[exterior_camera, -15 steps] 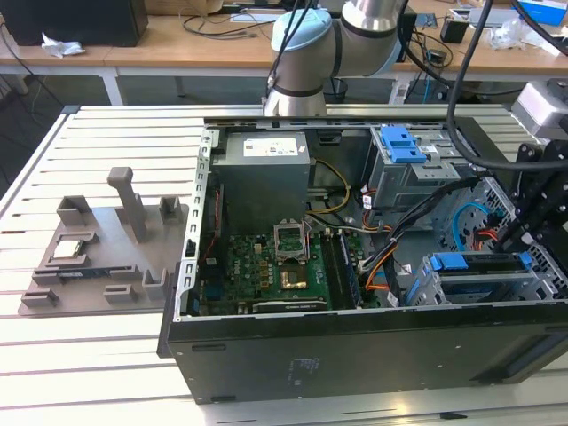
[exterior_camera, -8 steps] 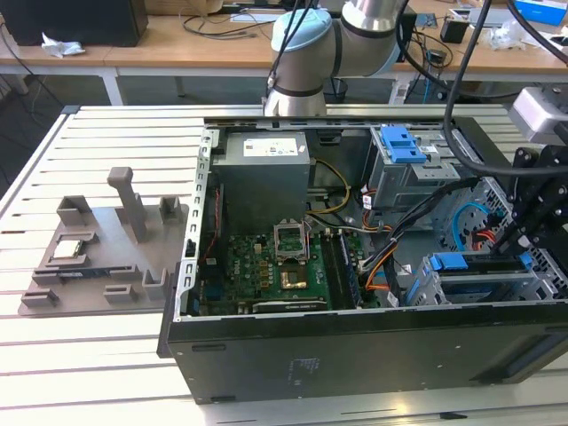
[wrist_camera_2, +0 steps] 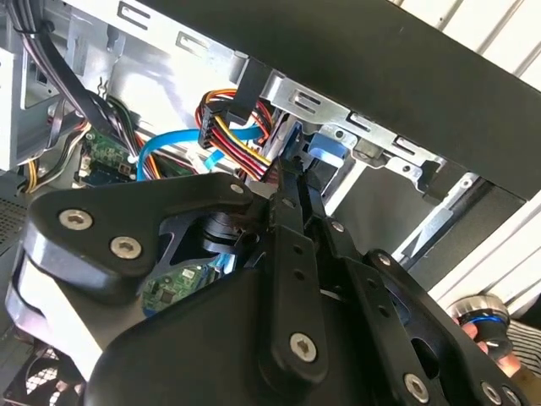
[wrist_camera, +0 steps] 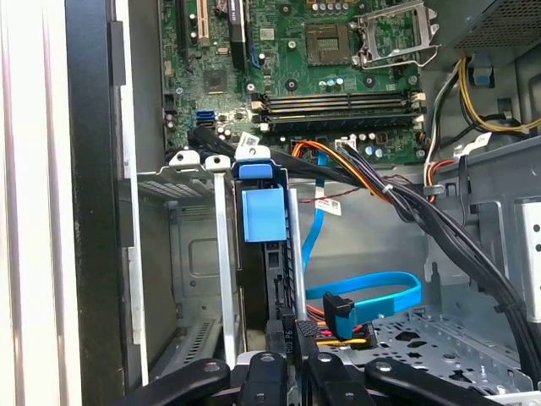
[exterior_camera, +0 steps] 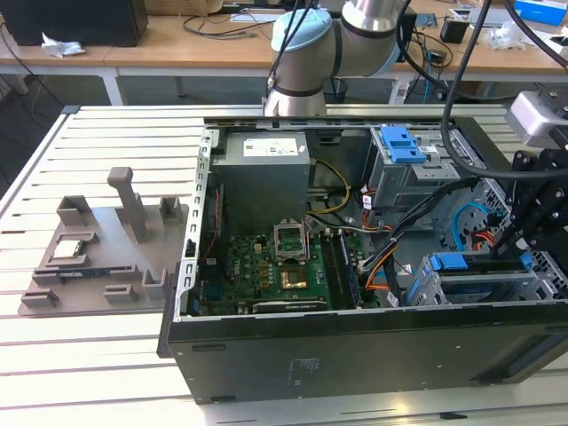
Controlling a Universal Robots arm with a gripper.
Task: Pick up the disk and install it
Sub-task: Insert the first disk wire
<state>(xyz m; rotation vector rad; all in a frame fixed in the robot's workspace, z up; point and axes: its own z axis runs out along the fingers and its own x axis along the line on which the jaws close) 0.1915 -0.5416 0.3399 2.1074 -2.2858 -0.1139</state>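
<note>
Slatted table (exterior_camera: 98, 355); gripper (wrist_camera: 287, 338) beside the disk (wrist_camera: 264, 216) in case bay.

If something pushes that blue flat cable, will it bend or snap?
Probably bend: the blue cable already lies in a loose loop, so it looks floppy. Thin and flat, it is likely light. Its plugged end might get tugged.
</note>
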